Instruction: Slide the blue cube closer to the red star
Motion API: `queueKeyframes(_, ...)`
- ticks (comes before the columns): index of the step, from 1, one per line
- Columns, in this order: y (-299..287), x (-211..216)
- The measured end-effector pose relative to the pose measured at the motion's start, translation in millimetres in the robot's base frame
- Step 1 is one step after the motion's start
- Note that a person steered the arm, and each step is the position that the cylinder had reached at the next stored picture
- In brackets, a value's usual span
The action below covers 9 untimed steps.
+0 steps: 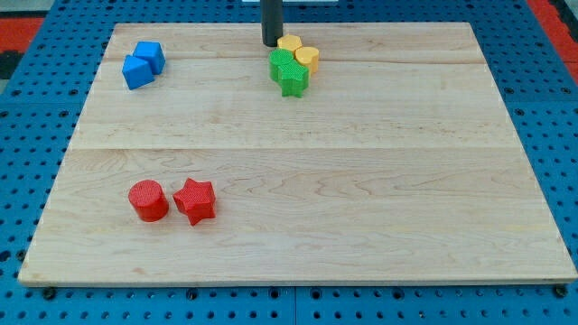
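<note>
Two blue blocks sit touching at the view's top left: a blue cube and a second blue block just below and left of it. The red star lies at the lower left, with a red cylinder close on its left. My tip is at the view's top centre, far right of the blue blocks, right beside the yellow blocks.
Two yellow blocks and two green blocks cluster just right of and below my tip. The wooden board lies on a blue perforated table.
</note>
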<state>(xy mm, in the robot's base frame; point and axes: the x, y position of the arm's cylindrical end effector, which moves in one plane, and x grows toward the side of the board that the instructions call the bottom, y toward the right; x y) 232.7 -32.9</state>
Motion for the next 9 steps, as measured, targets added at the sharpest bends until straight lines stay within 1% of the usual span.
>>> queueKeyframes(1,-32.0,-9.6)
queueKeyframes(2,-98.0,-32.9)
queueKeyframes(3,-163.0,-34.4)
queueKeyframes(4,-171.7,-23.6)
queueKeyframes(5,-169.5,-23.6)
queueKeyframes(6,-155.9,-23.6)
queueKeyframes(7,-155.4,-12.3)
queueKeyframes(8,-155.4,8.9)
queueKeyframes(9,-150.1,17.6)
